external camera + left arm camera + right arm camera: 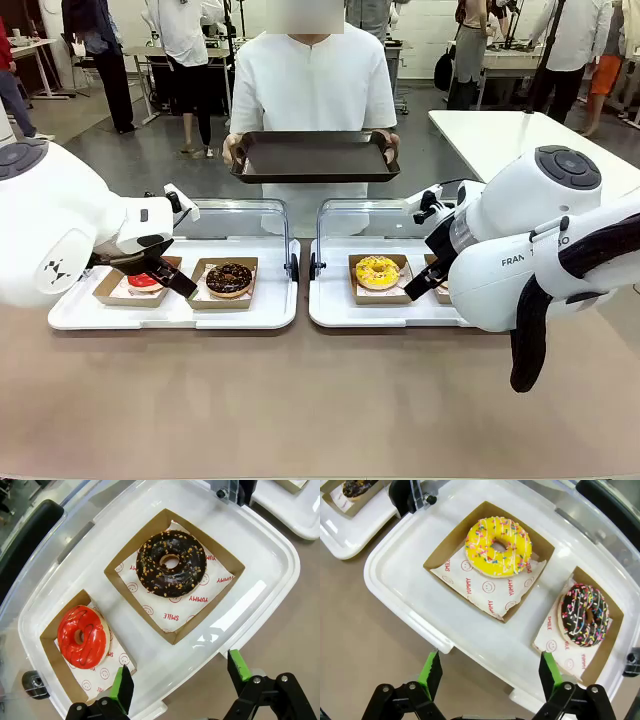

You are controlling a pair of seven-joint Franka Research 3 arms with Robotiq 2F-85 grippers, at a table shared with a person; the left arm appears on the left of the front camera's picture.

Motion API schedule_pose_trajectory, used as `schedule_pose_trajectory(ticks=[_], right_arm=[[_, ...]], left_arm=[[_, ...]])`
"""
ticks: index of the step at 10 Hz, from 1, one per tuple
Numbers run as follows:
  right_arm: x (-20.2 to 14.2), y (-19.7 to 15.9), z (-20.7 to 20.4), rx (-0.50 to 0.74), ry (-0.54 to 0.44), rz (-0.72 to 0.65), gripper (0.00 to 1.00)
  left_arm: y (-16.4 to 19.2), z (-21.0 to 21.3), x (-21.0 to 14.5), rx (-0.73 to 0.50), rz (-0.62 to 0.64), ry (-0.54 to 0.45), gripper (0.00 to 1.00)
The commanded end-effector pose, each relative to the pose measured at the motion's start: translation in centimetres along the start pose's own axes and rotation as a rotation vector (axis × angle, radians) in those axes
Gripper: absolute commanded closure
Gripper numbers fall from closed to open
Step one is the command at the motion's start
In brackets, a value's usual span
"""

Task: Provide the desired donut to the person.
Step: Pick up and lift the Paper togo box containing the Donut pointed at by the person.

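**Green-padded hands released above four donuts, choice not yet readable**

Tan bench (300, 400) filled the near ground, bare between the camera and two white trays. Both arms hung just past the trays' near rims. The left hand (180, 669) was released, its jaws spread wide with nothing between them; the right hand (490, 662) was the same.

Under the left hand lay the left tray (260, 550). A red-iced donut (82, 636) sat in its cardboard box just ahead of one finger, the nearer of the pair. A chocolate donut with nut crumbs (171, 562) lay farther along the tray, toward the bench's middle.

Under the right hand lay the right tray (400, 575). A yellow donut (498, 546) lay ahead of the jaws, on the tray's inner half. A sprinkled chocolate donut (584, 615) lay nearer, off to one finger's side.

Each donut was round, with no long axis to line up on, and the boxes lay cornerwise to the fingers. Reach therefore split plainly: left arm for the red or nut donut, right arm for the yellow or sprinkled one.

Beyond the raised clear lids (245, 215), the person (313, 90) stood at the far edge gripping a dark tray (314, 157) level in both fists. Nothing pointed out a donut, so the wanted one could not be told.
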State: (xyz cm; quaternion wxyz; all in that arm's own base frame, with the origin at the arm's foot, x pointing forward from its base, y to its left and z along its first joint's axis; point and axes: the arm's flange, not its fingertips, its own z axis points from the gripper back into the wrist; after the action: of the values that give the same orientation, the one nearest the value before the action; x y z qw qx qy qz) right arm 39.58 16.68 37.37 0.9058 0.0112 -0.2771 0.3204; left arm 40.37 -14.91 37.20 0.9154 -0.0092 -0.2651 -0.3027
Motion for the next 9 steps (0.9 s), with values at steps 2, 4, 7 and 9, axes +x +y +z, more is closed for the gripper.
schedule_pose_trajectory(ticks=[2, 4, 7, 9], right_arm=[[0.0, 0.0, 0.0, 0.0, 0.0, 0.0, 0.0], [0.0, 0.0, 0.0, 0.0, 0.0, 0.0, 0.0], [0.0, 0.0, 0.0, 0.0, 0.0, 0.0, 0.0], [0.0, 0.0, 0.0, 0.0, 0.0, 0.0, 0.0]], left_arm=[[-0.01, 0.0, -0.01, 0.0, 0.0, 0.0, 0.0], [-0.01, 0.0, -0.01, 0.0, 0.0, 0.0, 0.0], [-0.01, 0.0, -0.01, 0.0, 0.0, 0.0, 0.0], [-0.01, 0.0, -0.01, 0.0, 0.0, 0.0, 0.0]])
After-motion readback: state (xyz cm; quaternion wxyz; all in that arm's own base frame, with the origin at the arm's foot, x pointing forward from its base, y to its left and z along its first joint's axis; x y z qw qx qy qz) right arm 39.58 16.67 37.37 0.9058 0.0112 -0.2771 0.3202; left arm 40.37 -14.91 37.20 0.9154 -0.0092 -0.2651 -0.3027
